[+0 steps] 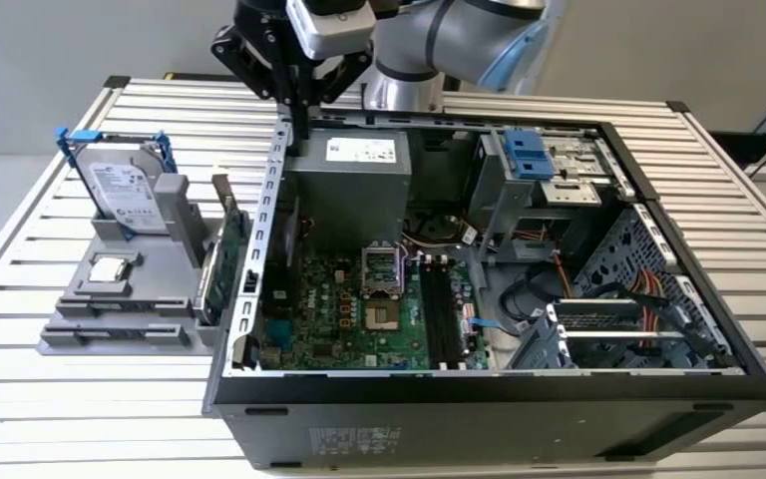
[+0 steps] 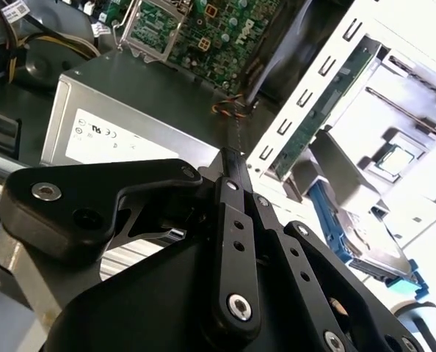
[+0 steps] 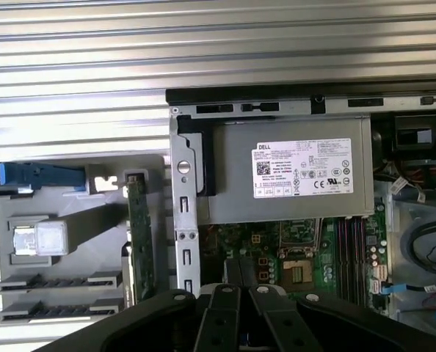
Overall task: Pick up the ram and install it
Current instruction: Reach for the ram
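The gripper hangs over the far corner of the open computer case, at the exterior view's left. It sits just above the upper edge of the case's side wall and beside the grey power supply. In the second wrist view its fingers are brought together into a single closed tip. The position of the ram cannot be told with certainty from these views. Inside the case, nearer than the power supply, lies the green motherboard. It carries the processor socket and, to the exterior view's right of the socket, the long dark memory slots. Farther right stand a metal drive cage with a blue tab and a bundle of orange and red cables. Outside the case, on the exterior view's left, a grey parts holder rests on the slatted metal table. It carries an upright hard drive in a blue frame at its far end and a processor chip lying flat in the middle. A green expansion card stands on edge just beside the case. The card and the side wall both stand between the holder and the motherboard.
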